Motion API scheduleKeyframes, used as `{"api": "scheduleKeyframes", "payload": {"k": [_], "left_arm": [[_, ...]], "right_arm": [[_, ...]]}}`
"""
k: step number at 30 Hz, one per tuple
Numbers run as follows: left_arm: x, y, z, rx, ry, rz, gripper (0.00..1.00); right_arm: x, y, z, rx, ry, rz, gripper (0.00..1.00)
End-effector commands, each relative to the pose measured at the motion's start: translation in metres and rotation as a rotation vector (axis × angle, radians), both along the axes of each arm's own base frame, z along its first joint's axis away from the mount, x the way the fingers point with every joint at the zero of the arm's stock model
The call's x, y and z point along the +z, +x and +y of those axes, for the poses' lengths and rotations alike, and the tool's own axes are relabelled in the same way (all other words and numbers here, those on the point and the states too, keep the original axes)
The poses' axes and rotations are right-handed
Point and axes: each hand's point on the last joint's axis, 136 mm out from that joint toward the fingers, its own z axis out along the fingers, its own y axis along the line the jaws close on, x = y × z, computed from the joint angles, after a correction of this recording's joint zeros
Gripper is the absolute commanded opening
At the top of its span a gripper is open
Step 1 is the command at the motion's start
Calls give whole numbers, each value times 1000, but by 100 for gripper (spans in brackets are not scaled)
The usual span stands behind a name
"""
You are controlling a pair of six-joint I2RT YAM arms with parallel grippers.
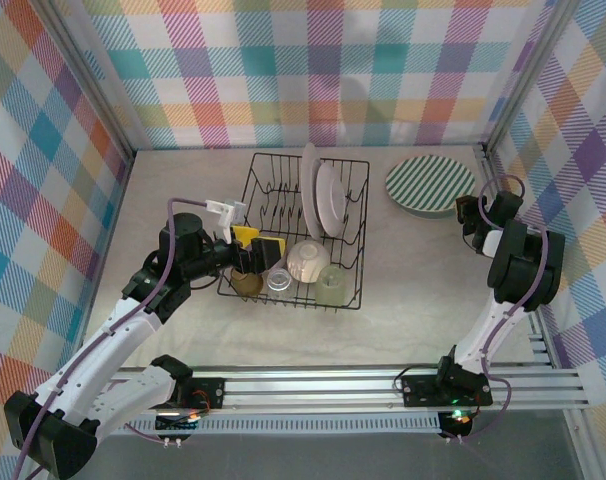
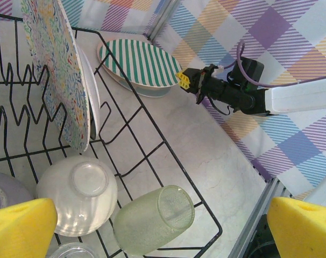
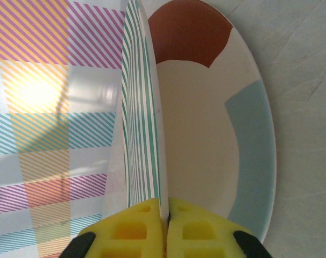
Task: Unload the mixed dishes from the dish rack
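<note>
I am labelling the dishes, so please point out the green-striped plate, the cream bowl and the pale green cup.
green-striped plate (image 1: pixel 430 185): top external view, middle of its striped face.
cream bowl (image 2: pixel 82 188): left wrist view, its upturned base.
pale green cup (image 2: pixel 144 226): left wrist view, its side wall.

clear cup (image 2: pixel 71 251) cropped, amber cup (image 1: pixel 247 284) half-hidden

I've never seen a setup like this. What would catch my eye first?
Probably the black wire dish rack mid-table, plates standing upright in it and a cream bowl among cups along its near edge. At far right, the right gripper pinches the rim of a green-striped plate stacked on another; the left gripper hangs open at the rack's near-left corner.
</note>
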Motion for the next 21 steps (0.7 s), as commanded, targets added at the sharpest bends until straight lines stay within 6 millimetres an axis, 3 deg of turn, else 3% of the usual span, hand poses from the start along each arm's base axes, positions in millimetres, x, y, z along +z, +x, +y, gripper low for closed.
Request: {"api": "scheduleKeyframes", "payload": {"k": [1, 15, 21], "left_arm": [[7, 1, 2, -1, -17, -35, 100], [6, 2, 4, 4, -10, -34, 100], [4, 4, 4, 9, -5, -30, 100]], "right_arm": [[9, 0, -3, 15, -23, 18, 11], [-22, -8, -6, 22, -16, 246, 49], [-28, -12, -7, 21, -19, 327, 74]]}}
